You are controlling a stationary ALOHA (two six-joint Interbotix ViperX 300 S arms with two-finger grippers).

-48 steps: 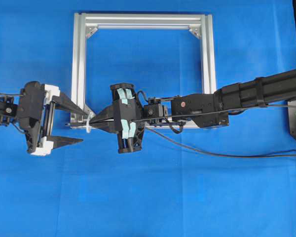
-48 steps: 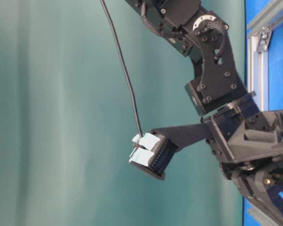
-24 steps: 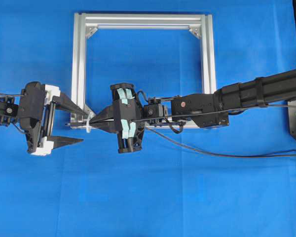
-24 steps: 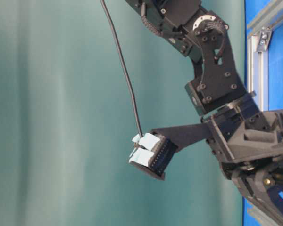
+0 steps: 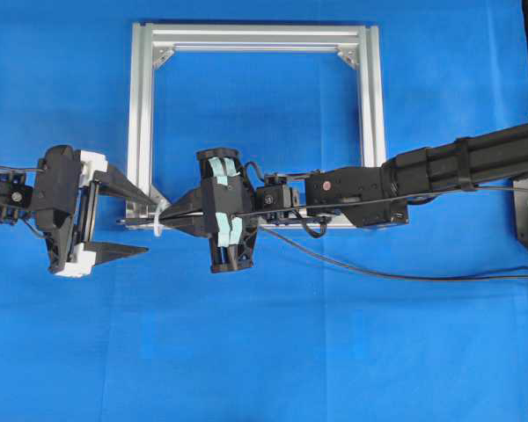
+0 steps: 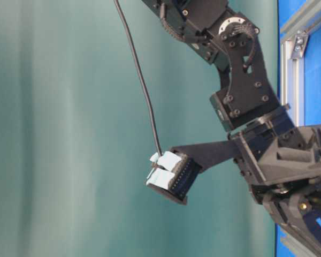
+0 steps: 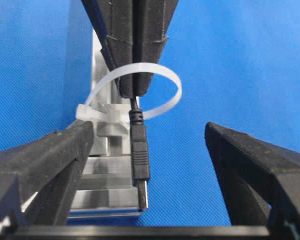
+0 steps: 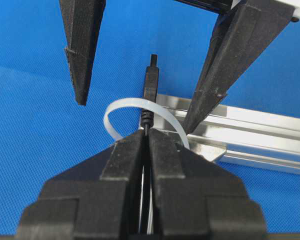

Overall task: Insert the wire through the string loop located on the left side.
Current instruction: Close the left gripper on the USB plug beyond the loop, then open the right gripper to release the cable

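The right pincer [image 8: 147,142] is clamped on the wire [image 8: 150,82] just behind its plug, fingers pressed tight together, so the plug stands out stiff and can be steered like a needle. In the right wrist view, centre frame, the plug has passed through the string loop [image 8: 121,106] — the white band arches around the wire right at the fingertips. The loop hangs at the lower left corner of the aluminium frame [image 5: 141,114], left of centre in the overhead view. The left pincer [image 7: 145,145] waits with its fingers spread wide on either side of the plug, seemingly placed to take the tip from the far side of the loop.

From overhead the loop [image 5: 161,220] is a small white fleck and the plug is hard to make out against the dark fingers. The wire's slack trails off the right edge across the blue counter [image 5: 264,352]. How the loop is fixed to the frame stays partly hidden.
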